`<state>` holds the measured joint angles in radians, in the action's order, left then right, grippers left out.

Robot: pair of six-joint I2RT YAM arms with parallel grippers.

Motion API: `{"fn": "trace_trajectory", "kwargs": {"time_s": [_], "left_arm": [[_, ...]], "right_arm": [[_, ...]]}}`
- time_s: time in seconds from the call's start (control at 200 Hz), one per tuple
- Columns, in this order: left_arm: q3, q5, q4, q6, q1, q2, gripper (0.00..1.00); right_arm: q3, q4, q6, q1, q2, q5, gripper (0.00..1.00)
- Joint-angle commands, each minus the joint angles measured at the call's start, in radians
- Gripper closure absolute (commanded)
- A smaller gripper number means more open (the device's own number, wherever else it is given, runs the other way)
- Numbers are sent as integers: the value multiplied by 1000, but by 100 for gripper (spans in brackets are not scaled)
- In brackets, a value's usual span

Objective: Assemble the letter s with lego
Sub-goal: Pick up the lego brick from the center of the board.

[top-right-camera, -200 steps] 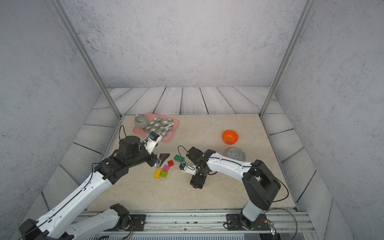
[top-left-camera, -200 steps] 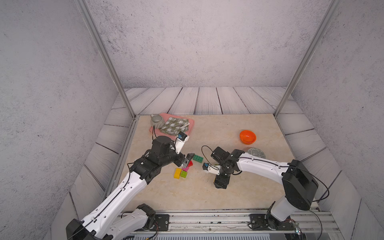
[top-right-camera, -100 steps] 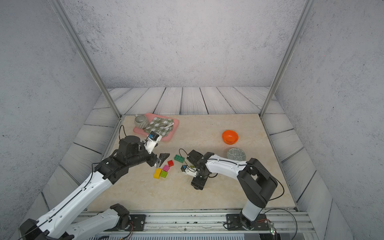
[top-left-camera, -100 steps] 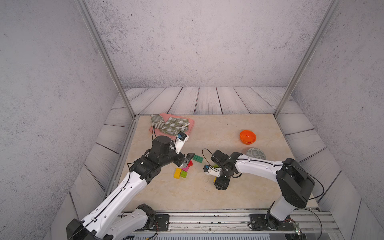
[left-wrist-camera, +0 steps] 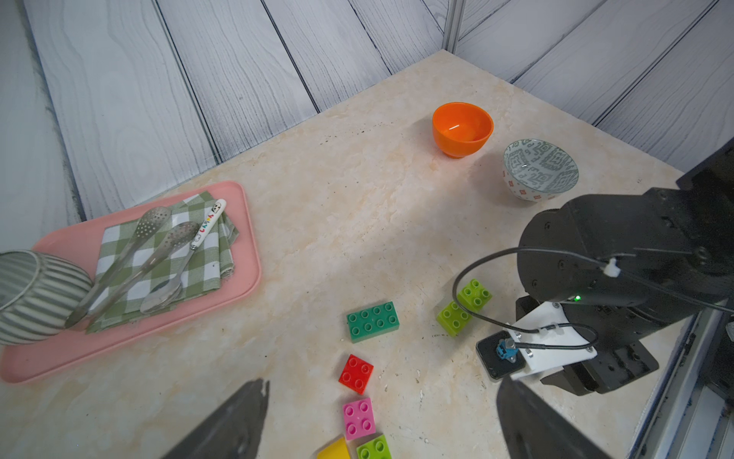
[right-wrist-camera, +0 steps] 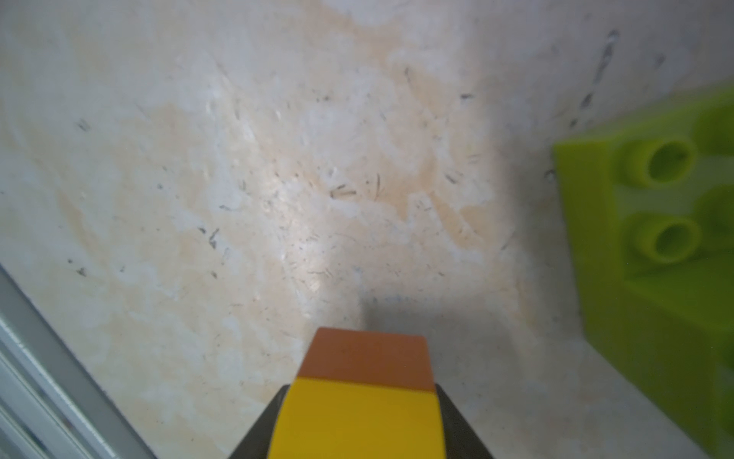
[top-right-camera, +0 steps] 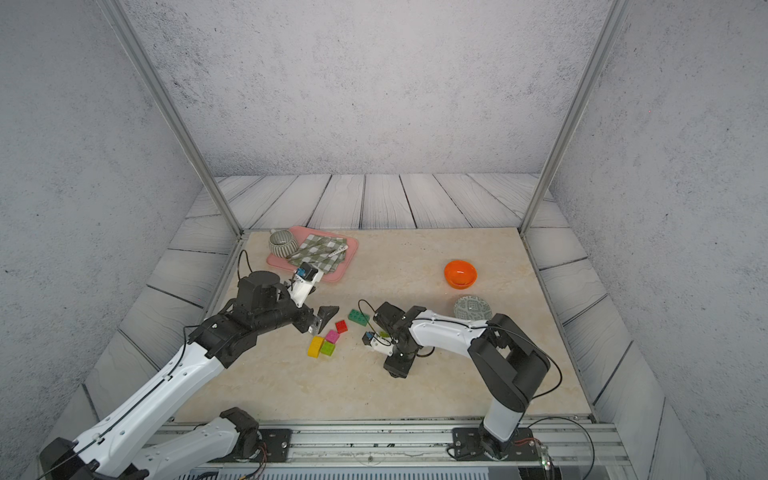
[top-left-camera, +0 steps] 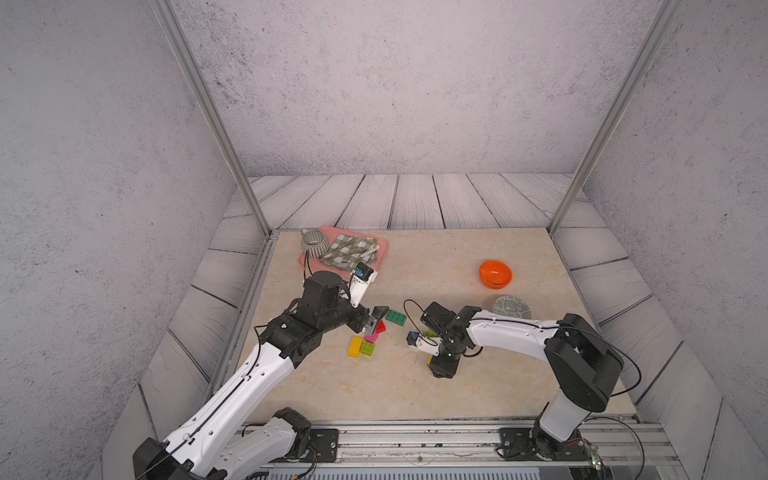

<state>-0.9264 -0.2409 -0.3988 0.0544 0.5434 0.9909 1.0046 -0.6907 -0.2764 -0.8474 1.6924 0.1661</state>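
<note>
The right claw [right-wrist-camera: 359, 401] is closed on a small stack: a yellow brick [right-wrist-camera: 357, 425] is gripped between the dark fingers [right-wrist-camera: 456, 425], and a brown brick [right-wrist-camera: 365, 357] is joined to its far end. The stack is held low over the tabletop [right-wrist-camera: 238, 179]; whether it touches cannot be told. A lime brick [right-wrist-camera: 655, 238] is seen just beside it, studs up. In both top views this claw is pointed downward, right of centre and low in the frame.

The left claw [left-wrist-camera: 383, 382] is spread wide, and nothing is held between its fingers. In both top views it is placed left of centre, at a loose cluster. A red brick [left-wrist-camera: 356, 373] is found just beside it, then a pink brick [left-wrist-camera: 358, 418]. A loose yellow brick [top-left-camera: 355, 346] and a second lime brick [top-left-camera: 368, 348] are set touching, side by side, lower in the frame. A dark green oblong brick [left-wrist-camera: 372, 321] is laid just right of this claw.

Farther out, an orange bowl [top-left-camera: 495, 274] and a patterned bowl [top-left-camera: 512, 307] are stood toward the right. A pink tray [left-wrist-camera: 248, 238] with a checked cloth [left-wrist-camera: 206, 262] and a striped cup [left-wrist-camera: 35, 294] is placed at the tabletop's upper left.
</note>
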Motion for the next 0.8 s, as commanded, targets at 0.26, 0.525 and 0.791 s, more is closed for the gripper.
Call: {"fn": "trace_trajectory", "kwargs": {"time_s": [0.26,0.525,0.791], "left_arm": [[15,-20,23,-5,-13,5,5],[15,-20,23,-5,-14,4,5],[14,-23,25,-7,-17,-3,5]], "right_arm": [[12,-15,0,-4,33,-5,60],[48,-61,-41,-5,-38,-24,74],[276,-282,-348,-4,-158,-63,74]]}}
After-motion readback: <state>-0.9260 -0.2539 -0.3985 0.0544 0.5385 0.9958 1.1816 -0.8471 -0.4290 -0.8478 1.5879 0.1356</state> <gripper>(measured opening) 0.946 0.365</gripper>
